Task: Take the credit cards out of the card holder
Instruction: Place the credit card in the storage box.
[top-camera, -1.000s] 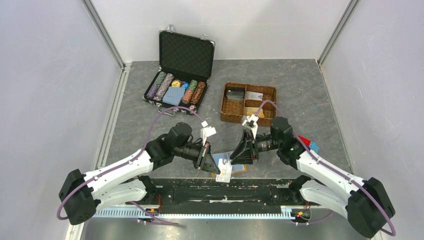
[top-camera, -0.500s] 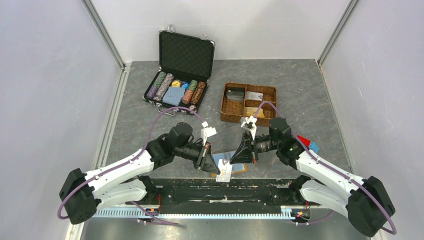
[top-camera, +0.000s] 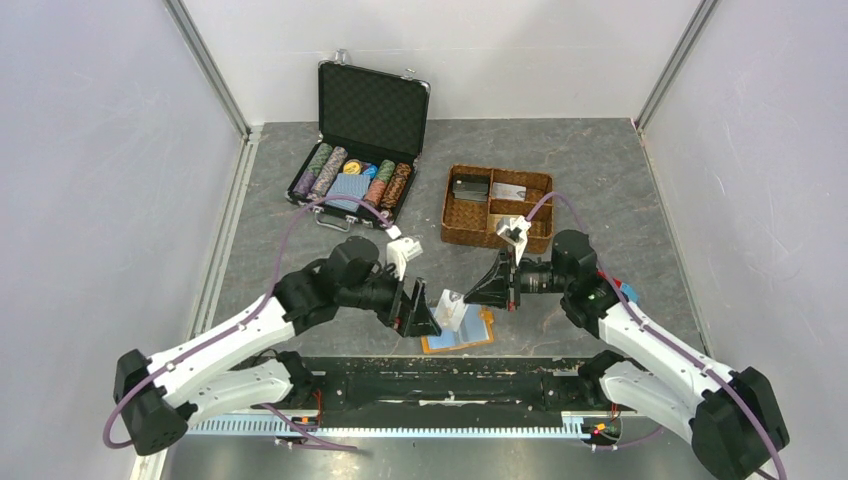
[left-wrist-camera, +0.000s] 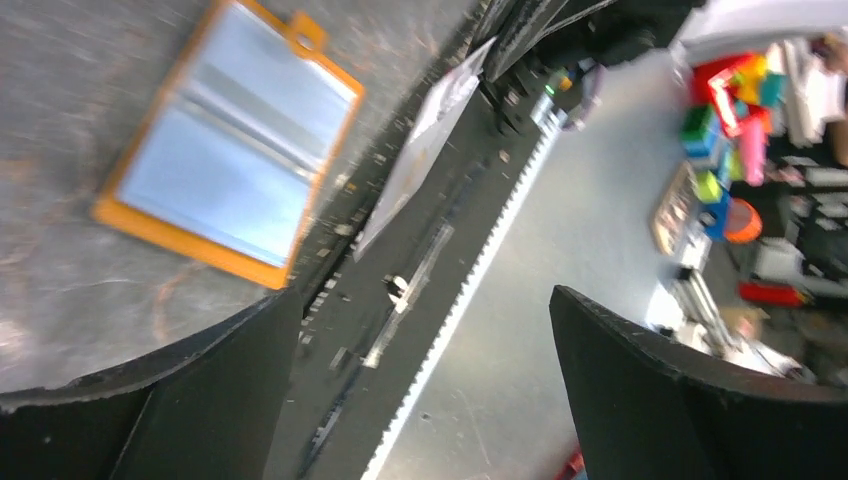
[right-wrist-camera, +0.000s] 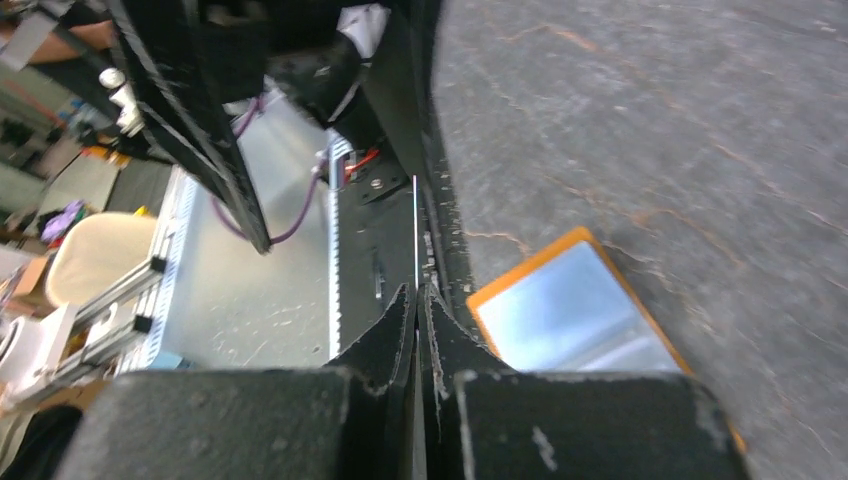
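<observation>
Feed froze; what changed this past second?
The right claw, shut on the pale thin credit card, took it from the left claw above the orange-tan, blue-sleeved card holder, which lies open. The left claw edged toward the far side, open. Black hard case and brown woven basket stayed put.

Left gripper (left-wrist-camera: 420, 390) spread wide; right gripper (right-wrist-camera: 417, 300) pinched closed

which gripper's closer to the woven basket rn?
Right. The right gripper, shut on a credit card, sits just near-side of the woven basket; the left gripper is farther, toward the near left.
</observation>
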